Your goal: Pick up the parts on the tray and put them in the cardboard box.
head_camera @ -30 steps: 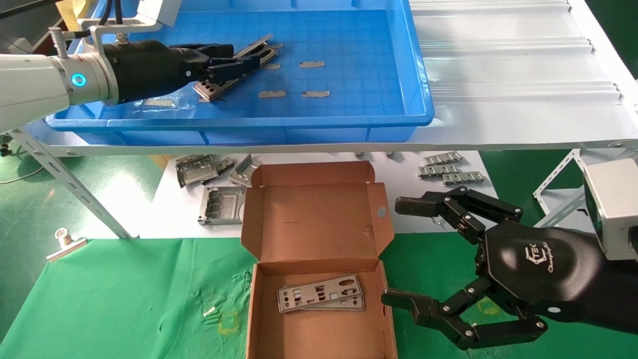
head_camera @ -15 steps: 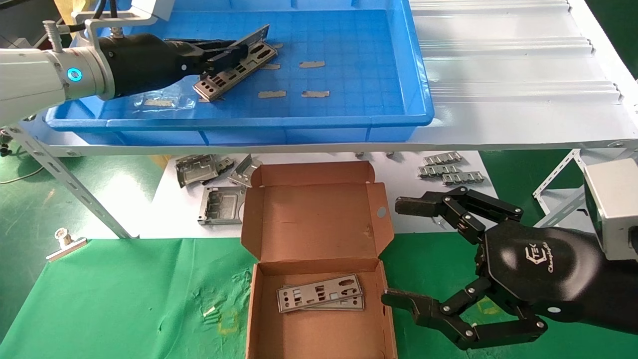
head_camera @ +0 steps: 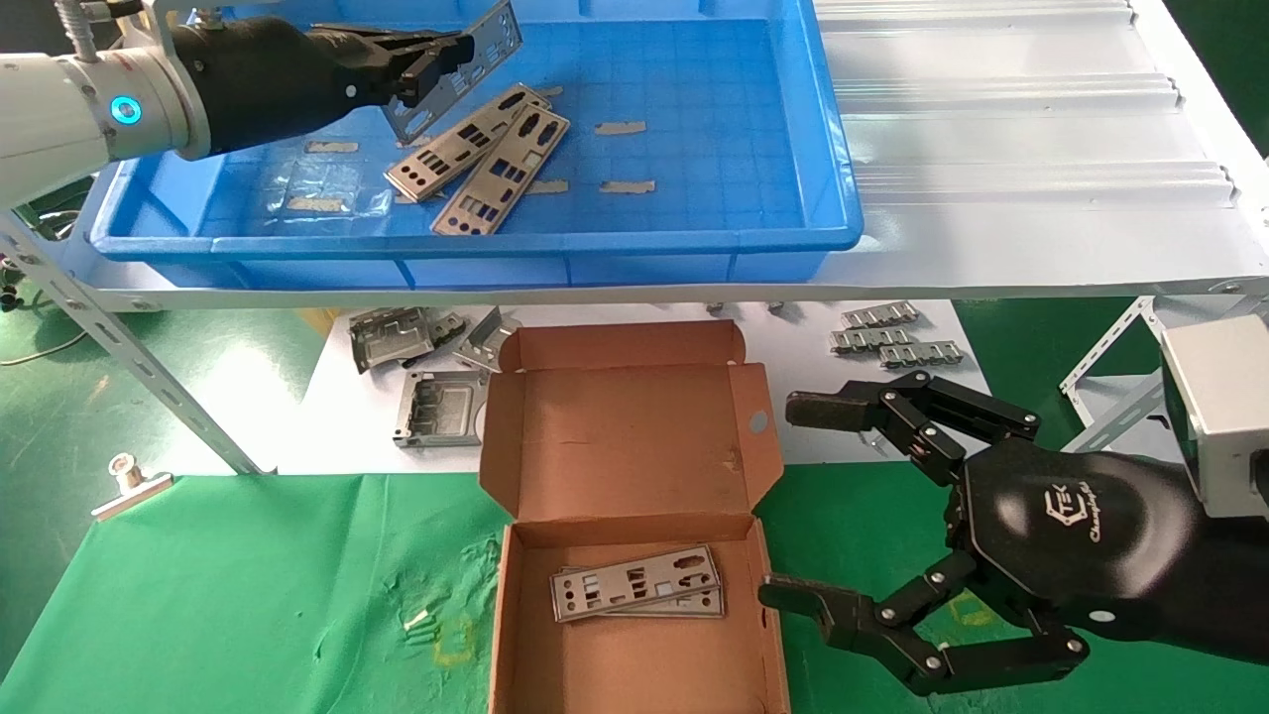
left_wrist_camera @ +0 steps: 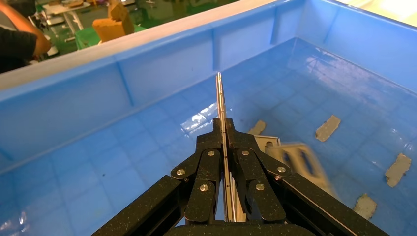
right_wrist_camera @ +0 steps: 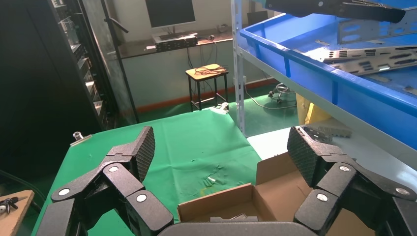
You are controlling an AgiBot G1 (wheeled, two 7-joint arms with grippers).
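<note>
My left gripper (head_camera: 436, 61) is shut on a silver plate (head_camera: 474, 61) and holds it tilted above the floor of the blue tray (head_camera: 694, 213). In the left wrist view the plate (left_wrist_camera: 221, 105) shows edge-on between the shut fingers (left_wrist_camera: 212, 147). Two more plates (head_camera: 481, 154) lie overlapping on the tray floor under it, also seen in the right wrist view (right_wrist_camera: 373, 54). The cardboard box (head_camera: 634, 595) stands open on the green cloth with plates (head_camera: 634, 585) stacked inside. My right gripper (head_camera: 793, 506) is open and empty just right of the box.
Grey socket frames (head_camera: 421, 372) and ribbed clips (head_camera: 892, 337) lie on white paper under the shelf. The tray sits on a ribbed white sheet (head_camera: 1021, 149). Tape bits (head_camera: 623, 127) stick to the tray floor. A metal clamp (head_camera: 129, 481) rests on the green cloth at left.
My left gripper closed on one plate and lifted it up and back off the tray floor; the other two plates lie one partly on the other. The right arm has not moved.
</note>
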